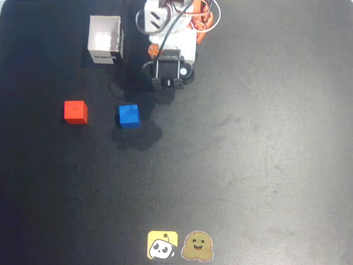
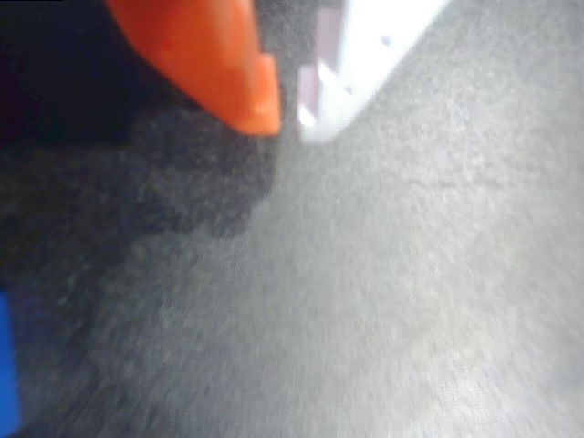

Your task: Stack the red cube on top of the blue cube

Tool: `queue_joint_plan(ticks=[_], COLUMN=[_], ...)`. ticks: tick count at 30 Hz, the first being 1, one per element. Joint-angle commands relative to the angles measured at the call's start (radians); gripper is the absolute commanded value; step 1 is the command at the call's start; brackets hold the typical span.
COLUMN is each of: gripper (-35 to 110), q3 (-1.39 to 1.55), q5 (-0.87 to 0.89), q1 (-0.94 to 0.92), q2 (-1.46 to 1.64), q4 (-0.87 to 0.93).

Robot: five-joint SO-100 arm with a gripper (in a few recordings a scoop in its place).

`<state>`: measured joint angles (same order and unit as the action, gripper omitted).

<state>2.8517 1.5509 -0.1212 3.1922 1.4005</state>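
In the overhead view, the red cube (image 1: pixel 75 112) sits on the black table (image 1: pixel 265 154) at left of centre. The blue cube (image 1: pixel 129 116) sits near it to the right, the two apart with bare table between them. A white box (image 1: pixel 105 40), open at the top, stands in the upper left, above both cubes. The arm (image 1: pixel 171 33) is folded at the top centre, above and to the right of the blue cube. Two stickers, a yellow one (image 1: pixel 162 245) and a brown one (image 1: pixel 198 246), lie side by side at the bottom edge.

In the wrist view, the gripper (image 2: pixel 288 114) shows at the top, blurred: an orange finger (image 2: pixel 214 55) and a white finger (image 2: pixel 365 55), their tips nearly together with only a narrow gap and nothing between them. A strip of the blue cube (image 2: pixel 7 365) shows at the lower left edge.
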Motion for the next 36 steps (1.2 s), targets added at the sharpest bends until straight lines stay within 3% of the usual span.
queue_joint_plan(ticks=[1,8,15,23,36], gripper=[0,0,0,0,0], q3=[-0.075,-0.46,-0.681,-0.767,-0.937], q5=[-0.021,-0.072,-0.075,-0.066,-0.232], q1=[0.003,-0.002,0.009,-0.011,-0.298], q2=[-0.048,-0.62,-0.986,-1.197,-1.325], q4=[-0.02,-0.087,-0.184,-0.276,-0.291])
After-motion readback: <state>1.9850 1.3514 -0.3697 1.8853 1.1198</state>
